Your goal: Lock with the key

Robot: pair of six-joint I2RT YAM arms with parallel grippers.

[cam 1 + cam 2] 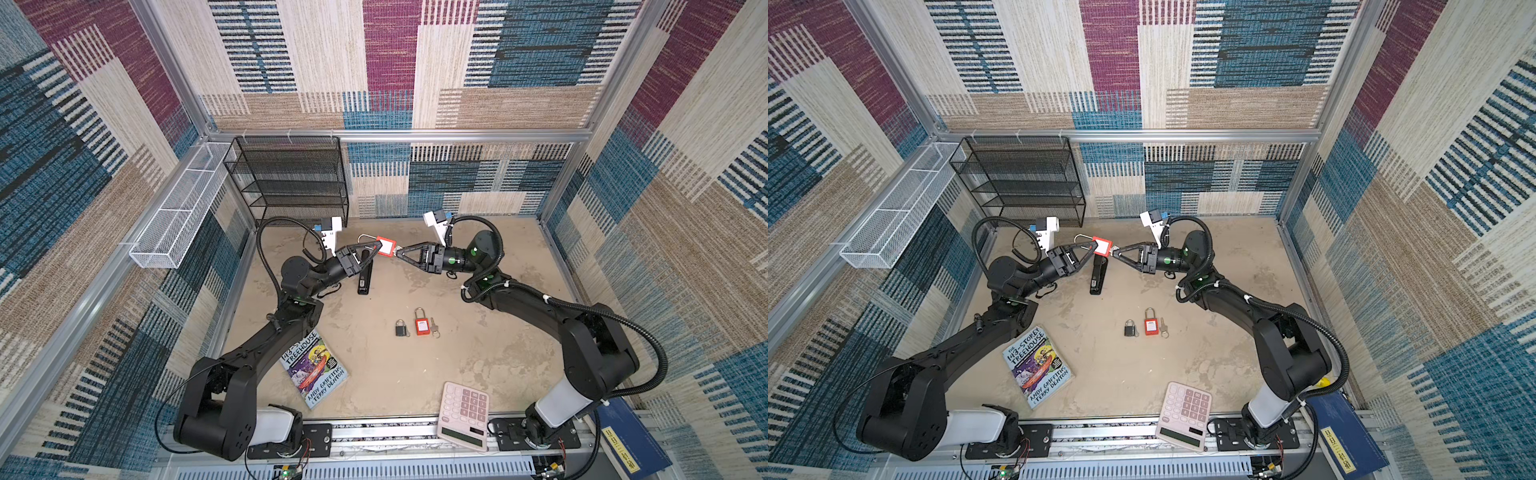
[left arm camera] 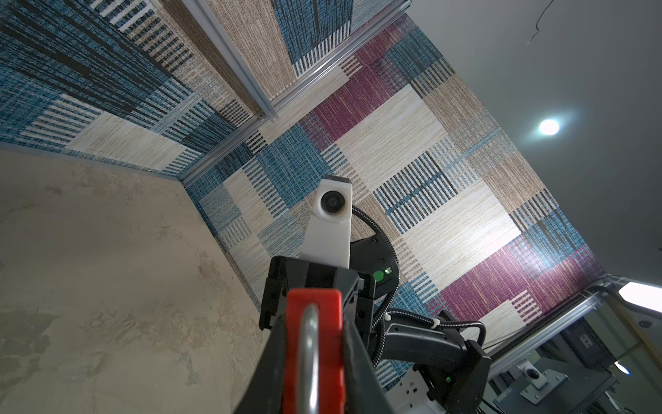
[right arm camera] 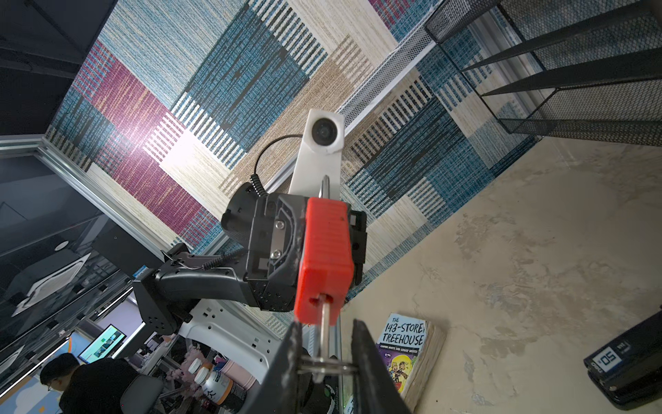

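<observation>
My left claw [image 1: 378, 247] grips the red padlock [image 1: 385, 247] aloft over the back of the counter [image 1: 415, 374], shackle toward the rack [image 1: 286, 183] side; my right claw [image 1: 400, 252] pinches the key [image 3: 325, 324], its blade seated in the padlock's bottom. A stapler [image 1: 365, 280] lies just below my left claw; bare counter spreads forward to two more locks [image 1: 422, 327].

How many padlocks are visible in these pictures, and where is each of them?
3. The raised red padlock is held up by the left gripper. A second red padlock and a black padlock lie side by side on the table. None seems hidden.
</observation>
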